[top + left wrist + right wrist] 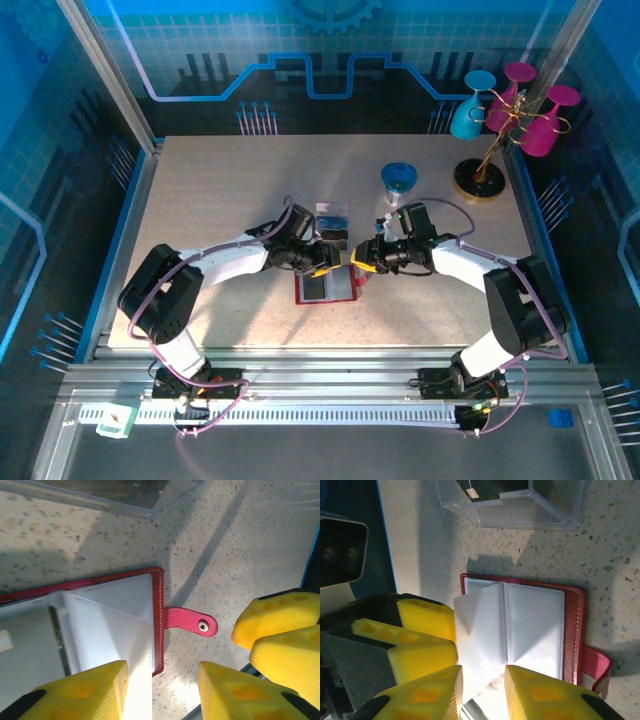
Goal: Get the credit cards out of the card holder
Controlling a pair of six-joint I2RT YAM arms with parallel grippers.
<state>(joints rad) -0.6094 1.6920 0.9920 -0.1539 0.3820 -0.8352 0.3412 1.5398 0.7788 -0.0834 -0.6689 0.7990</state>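
Red card holder lies open on the counter at centre, just near of a clear tray, with its snap tab pointing right. Left pincer hovers with jaws apart astride the holder's right edge. Right pincer sets its jaws apart around a raised pale pocket leaf. A dark card shows in the holder's left pocket. Step in hand: probably exposing a pocket. Next move likely calls for 1 pincer pinning the holder while the other pinches a card edge.
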